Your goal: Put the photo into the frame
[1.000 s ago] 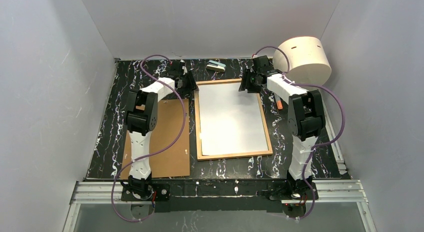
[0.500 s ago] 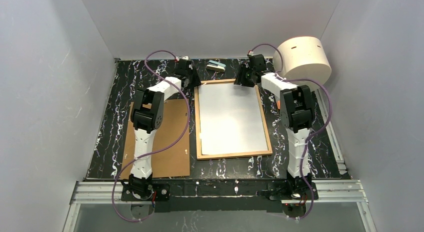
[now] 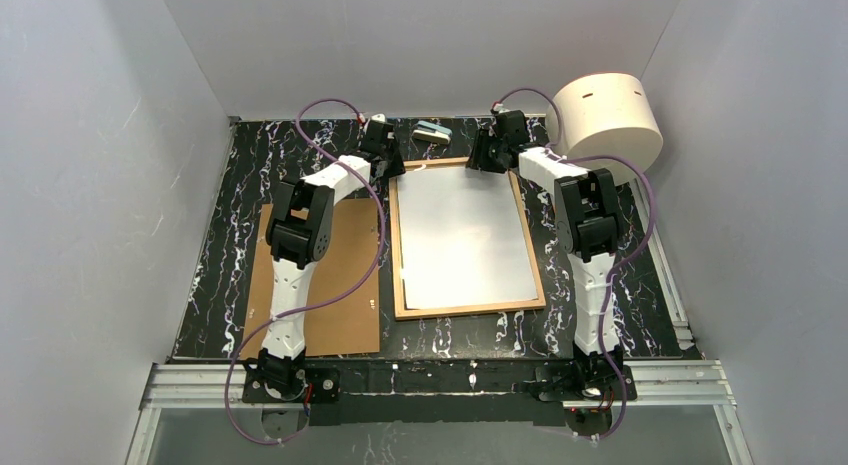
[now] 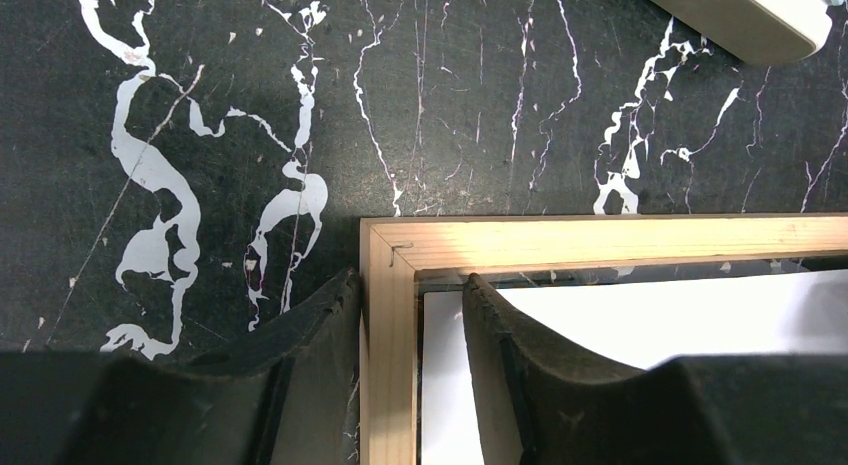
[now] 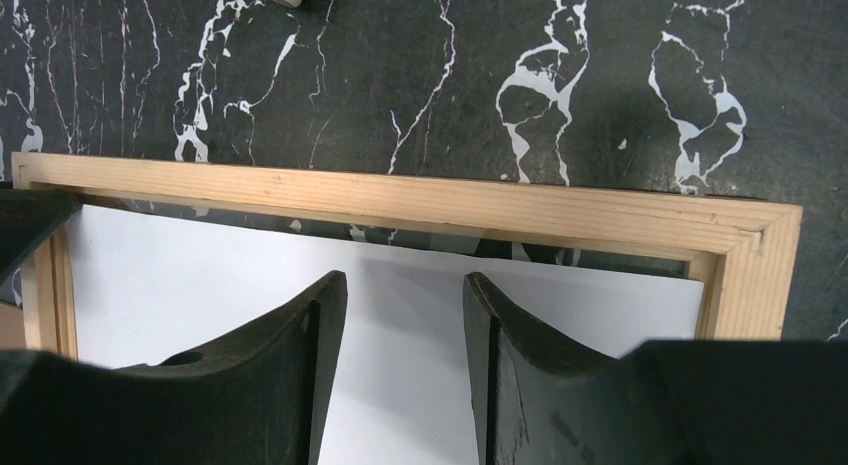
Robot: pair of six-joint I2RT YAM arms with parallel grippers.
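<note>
Lying flat mid-desk, the large rectangular light-wood frame (image 3: 470, 310) with a clear glass pane holds the big rectangular photo (image 3: 462, 240), plain white back up, print side not visible. Photo sits inside the rails, nothing else in the frame. At the far end the photo edge stops short of the far rail, and a thin strip of bare glass shows the desk pattern through it, strip a bit wider toward the right corner. Left hand (image 4: 410, 281) is at the frame's far-left corner, fingers spread and straddling the left rail: one finger outside on the desk side right against the wood, the other inside above the photo with a small gap to the rail. Right hand (image 5: 405, 277) is over the photo's far edge near the far-right part of the frame, fingers spread, white paper showing between them; contact with the paper cannot be told. Black white-veined marble desk (image 3: 220, 235) carries everything. Flat brown cardboard board (image 3: 345, 285) lies just left of the frame, partly under the left arm. Cream slotted cylinder (image 3: 607, 117) stands at the far right, contents not visible. Small grey-and-teal block (image 3: 433, 133) lies beyond the frame's far rail.
</note>
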